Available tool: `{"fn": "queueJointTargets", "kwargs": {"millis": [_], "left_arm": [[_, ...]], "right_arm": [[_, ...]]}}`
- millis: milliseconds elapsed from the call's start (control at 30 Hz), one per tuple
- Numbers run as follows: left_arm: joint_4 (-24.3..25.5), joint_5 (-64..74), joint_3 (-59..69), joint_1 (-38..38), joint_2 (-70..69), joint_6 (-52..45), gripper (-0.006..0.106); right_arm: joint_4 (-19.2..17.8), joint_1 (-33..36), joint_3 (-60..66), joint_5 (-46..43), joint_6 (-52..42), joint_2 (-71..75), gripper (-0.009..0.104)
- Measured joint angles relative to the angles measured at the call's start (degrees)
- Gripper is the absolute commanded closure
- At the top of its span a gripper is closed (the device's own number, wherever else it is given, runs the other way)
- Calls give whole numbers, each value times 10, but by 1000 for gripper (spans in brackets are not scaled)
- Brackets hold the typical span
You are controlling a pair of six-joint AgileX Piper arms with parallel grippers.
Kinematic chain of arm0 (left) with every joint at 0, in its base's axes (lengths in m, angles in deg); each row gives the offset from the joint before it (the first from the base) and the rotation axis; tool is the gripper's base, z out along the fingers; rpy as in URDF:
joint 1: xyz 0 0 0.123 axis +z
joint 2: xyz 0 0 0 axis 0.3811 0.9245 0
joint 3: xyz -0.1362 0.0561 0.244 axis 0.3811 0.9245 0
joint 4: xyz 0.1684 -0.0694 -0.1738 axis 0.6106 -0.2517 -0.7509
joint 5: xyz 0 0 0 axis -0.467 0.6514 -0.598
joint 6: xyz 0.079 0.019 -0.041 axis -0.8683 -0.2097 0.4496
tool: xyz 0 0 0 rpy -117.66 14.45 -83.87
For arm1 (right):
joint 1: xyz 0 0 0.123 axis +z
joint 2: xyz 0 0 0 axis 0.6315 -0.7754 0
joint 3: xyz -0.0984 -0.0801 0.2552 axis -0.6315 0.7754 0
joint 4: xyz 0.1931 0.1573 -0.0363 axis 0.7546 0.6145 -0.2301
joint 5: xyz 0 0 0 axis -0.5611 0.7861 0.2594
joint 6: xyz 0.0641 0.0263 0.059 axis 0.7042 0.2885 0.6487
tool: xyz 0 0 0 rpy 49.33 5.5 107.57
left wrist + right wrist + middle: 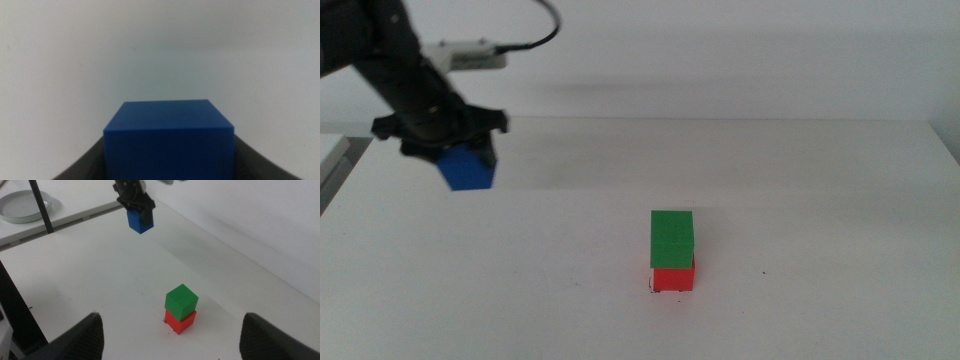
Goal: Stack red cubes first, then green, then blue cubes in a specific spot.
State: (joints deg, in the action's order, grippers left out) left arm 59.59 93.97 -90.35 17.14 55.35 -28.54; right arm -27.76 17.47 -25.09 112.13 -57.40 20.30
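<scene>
Left gripper (468, 150) raised, clamped on blue cube (468, 169); right gripper (172, 330) spread wide.

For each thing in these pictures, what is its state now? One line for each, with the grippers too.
red cube: on the table, bottom of the stack.
green cube: sits on the red cube, slightly turned.
blue cube: held in the air.
left gripper: shut on the blue cube.
right gripper: open, empty.
</scene>
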Motion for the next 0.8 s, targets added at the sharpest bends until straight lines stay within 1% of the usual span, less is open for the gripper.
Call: {"fn": "queueJointTargets", "kwargs": {"millis": [100, 167, 233, 300, 367, 467, 667, 800], "left_arm": [[71, 27, 11, -100, -63, 133, 102], [133, 49, 4, -188, -89, 244, 102], [181, 79, -7, -263, -96, 332, 102], [207, 98, -17, -326, -96, 415, 102], [216, 104, -29, -367, -86, 461, 102], [216, 108, -60, -398, -63, 481, 102], [213, 111, -129, -417, 2, 483, 102], [194, 113, -150, -418, 35, 482, 102]], "right_arm": [[0, 0, 0, 0, 0, 0, 13], [0, 0, 0, 0, 0, 0, 13], [0, 0, 0, 0, 0, 0, 13], [0, 0, 0, 0, 0, 0, 13], [0, 0, 0, 0, 0, 0, 13], [0, 0, 0, 0, 0, 0, 13], [0, 0, 0, 0, 0, 0, 13], [0, 0, 0, 0, 0, 0, 13]]}}
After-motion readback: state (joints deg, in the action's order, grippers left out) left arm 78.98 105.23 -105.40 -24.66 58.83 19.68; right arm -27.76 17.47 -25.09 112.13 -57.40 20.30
